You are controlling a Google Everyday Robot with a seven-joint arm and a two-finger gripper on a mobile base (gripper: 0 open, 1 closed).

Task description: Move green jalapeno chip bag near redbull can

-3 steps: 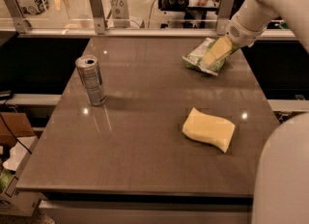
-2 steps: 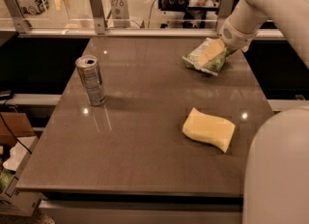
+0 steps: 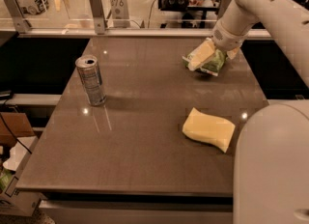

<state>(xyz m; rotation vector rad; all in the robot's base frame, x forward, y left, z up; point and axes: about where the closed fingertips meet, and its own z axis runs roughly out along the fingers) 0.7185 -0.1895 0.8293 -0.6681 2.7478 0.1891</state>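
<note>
The green jalapeno chip bag lies at the far right of the brown table, green and white and crinkled. My gripper is at the end of the white arm that comes in from the upper right. It is right on top of the bag and hides part of it. The redbull can stands upright at the left side of the table, well apart from the bag.
A pale yellow wavy-edged sponge lies at the right front of the table. The robot's white body fills the lower right corner. A rail with posts runs along the far edge. A cardboard box sits on the floor at left.
The arm has come lower and further left over the chip bag. The bag, can and sponge stay about where they were.
</note>
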